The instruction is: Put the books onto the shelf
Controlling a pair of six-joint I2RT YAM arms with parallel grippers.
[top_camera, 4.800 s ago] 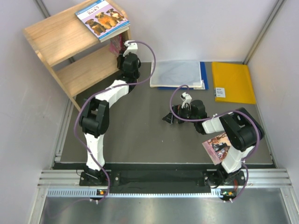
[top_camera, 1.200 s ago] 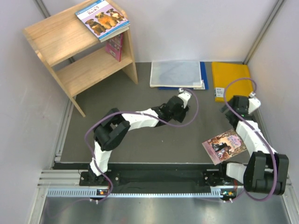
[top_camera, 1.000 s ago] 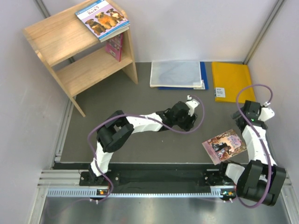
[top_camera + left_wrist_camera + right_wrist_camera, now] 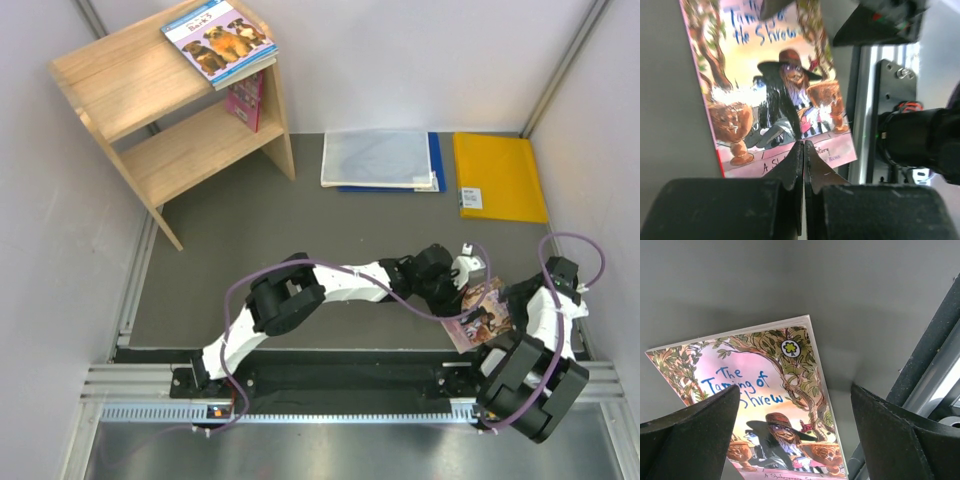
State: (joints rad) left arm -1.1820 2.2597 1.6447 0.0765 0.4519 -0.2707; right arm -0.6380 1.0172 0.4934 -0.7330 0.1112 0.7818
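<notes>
1. Top view: we see a dark grey worktop (image 4: 300, 220) between white walls. The shelf (image 4: 150, 110) stands far left, with the dog book (image 4: 220, 38) on its top board and a maroon book (image 4: 245, 100) upright on the lower board. The pink-purple book (image 4: 485, 312) lies flat near right, both arms at it.
2. Left wrist: left jaws closed tip to tip at that book's edge, and we see nothing between them.
3. Right wrist: right jaws wide open above its cover.
</notes>
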